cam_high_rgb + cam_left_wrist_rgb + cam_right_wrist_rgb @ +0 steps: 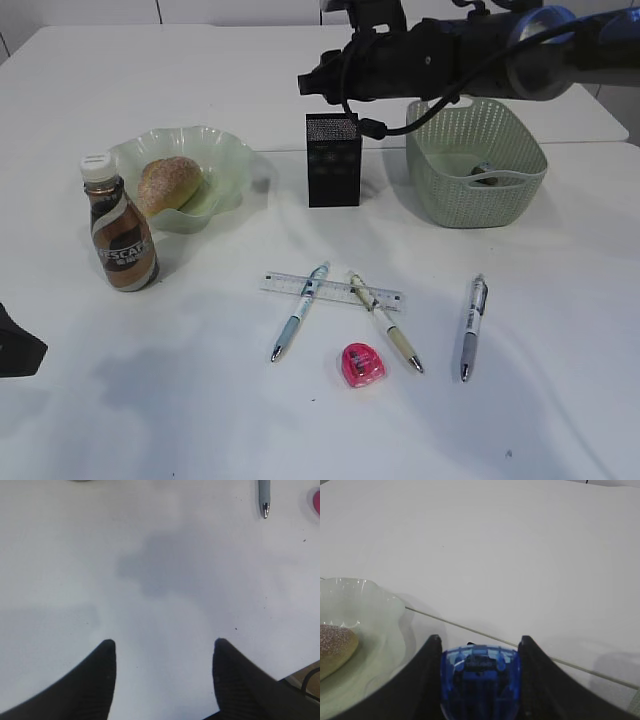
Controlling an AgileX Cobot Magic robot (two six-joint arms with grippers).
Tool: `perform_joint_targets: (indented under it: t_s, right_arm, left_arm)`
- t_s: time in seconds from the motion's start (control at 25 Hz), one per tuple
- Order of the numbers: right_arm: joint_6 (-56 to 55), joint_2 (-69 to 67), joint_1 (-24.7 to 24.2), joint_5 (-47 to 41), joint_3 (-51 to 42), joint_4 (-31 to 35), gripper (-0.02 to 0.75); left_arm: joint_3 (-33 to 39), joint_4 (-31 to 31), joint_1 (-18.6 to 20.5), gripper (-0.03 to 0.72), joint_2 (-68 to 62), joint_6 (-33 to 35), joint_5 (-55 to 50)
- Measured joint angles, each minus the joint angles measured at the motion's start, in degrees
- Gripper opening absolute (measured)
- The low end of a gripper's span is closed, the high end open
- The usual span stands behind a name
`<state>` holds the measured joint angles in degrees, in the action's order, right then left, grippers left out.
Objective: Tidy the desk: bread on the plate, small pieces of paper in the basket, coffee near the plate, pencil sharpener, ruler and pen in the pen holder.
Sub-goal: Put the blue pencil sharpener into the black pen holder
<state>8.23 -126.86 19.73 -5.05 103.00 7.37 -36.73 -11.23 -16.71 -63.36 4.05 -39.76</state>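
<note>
My right gripper point(480, 641) is shut on a blue pencil sharpener point(480, 680). In the exterior view it point(318, 82) hangs above the black pen holder point(333, 160). My left gripper point(162, 642) is open and empty over bare table at the near left point(15, 345). The bread point(168, 183) lies on the green plate point(225, 150), with the coffee bottle point(120, 235) beside it. A clear ruler point(340, 290), three pens point(298, 312) point(385, 322) point(473, 325) and a pink sharpener point(362, 365) lie at the front middle.
The green basket point(476, 165) stands right of the pen holder, with small items inside. The left wrist view shows a pen tip point(264, 497) and the pink sharpener's edge point(316, 502). The right wrist view shows the plate point(385, 615) and bread point(335, 647).
</note>
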Motion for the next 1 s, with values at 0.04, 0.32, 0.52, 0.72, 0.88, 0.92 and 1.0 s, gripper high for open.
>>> perform_joint_targets:
  t_s: [0.04, 0.32, 0.52, 0.72, 0.88, 0.92, 1.0]
  right_arm:
    - [0.00, 0.00, 0.00, 0.00, 0.00, 0.00, 0.333]
    - [0.00, -1.45, 0.00, 2.36, 0.00, 0.00, 0.333]
    - [0.00, -3.57, 0.00, 3.88, 0.00, -0.51, 0.333]
    - [0.00, -4.89, 0.00, 6.80, 0.00, -1.27, 0.333]
    - [0.00, -5.10, 0.00, 7.30, 0.00, -1.27, 0.333]
    - [0.00, -5.10, 0.00, 7.30, 0.00, -1.39, 0.333]
    - [0.00, -5.10, 0.00, 7.30, 0.00, -1.39, 0.333]
  left_arm:
    - [0.00, 0.00, 0.00, 0.428, 0.00, 0.00, 0.00]
    - [0.00, 0.00, 0.00, 0.426, 0.00, 0.00, 0.00]
    - [0.00, 0.00, 0.00, 0.426, 0.00, 0.00, 0.00]
    - [0.00, 0.00, 0.00, 0.425, 0.00, 0.00, 0.00]
    - [0.00, 0.00, 0.00, 0.418, 0.00, 0.00, 0.00]
    - [0.00, 0.00, 0.00, 0.418, 0.00, 0.00, 0.00]
    - [0.00, 0.00, 0.00, 0.418, 0.00, 0.00, 0.00]
